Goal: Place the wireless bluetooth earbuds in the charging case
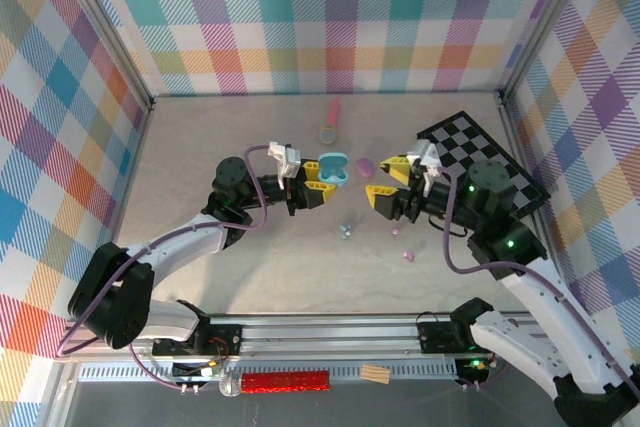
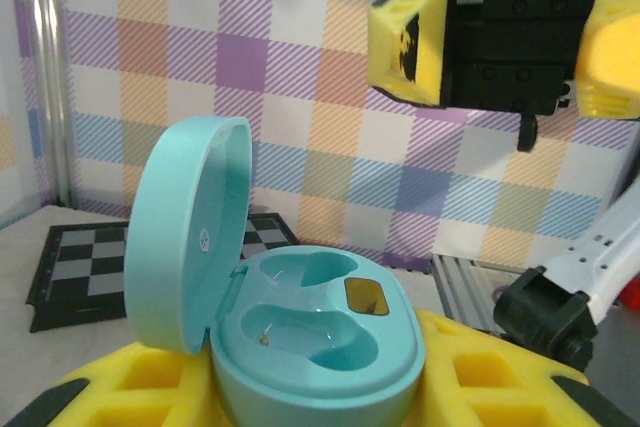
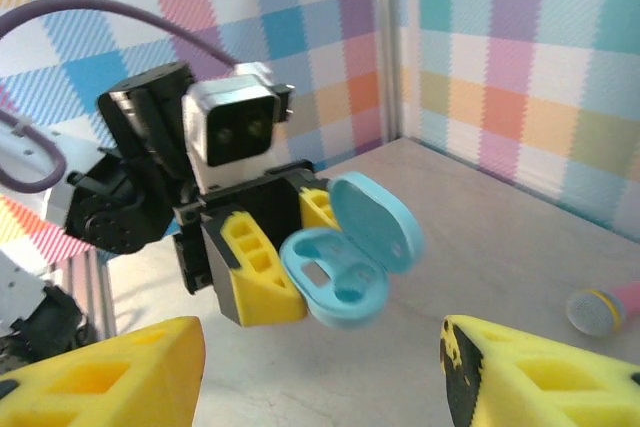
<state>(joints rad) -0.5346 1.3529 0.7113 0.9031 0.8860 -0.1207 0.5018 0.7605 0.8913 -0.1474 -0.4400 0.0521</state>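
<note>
Nearest the arm bases, on the near side of the charging case (image 1: 332, 168) and a little to its right, the wireless bluetooth earbuds (image 1: 345, 232) lie loose on the worktop (image 1: 300, 267): a couple of mint-blue beads closest to the case, two pinkish ones farther right. They are too small to show any long axis. Beyond them, the left hand (image 1: 318, 185) is clamped on the case, holding it off the worktop. The lid is swung up and both wells look empty, turned toward the right hand (image 1: 385, 180). That hand hangs just right of the case, fingers spread wide with nothing between them. By my reading, the beads lie below and nearward of this free right hand, which is the nearer of the two and would have to drop to them. Just right of the case sits a purple pebble case (image 1: 365, 165). Beyond the case lie a pink-handled tool (image 1: 330, 122) and, far right, a checkered mat (image 1: 490, 147).
</note>
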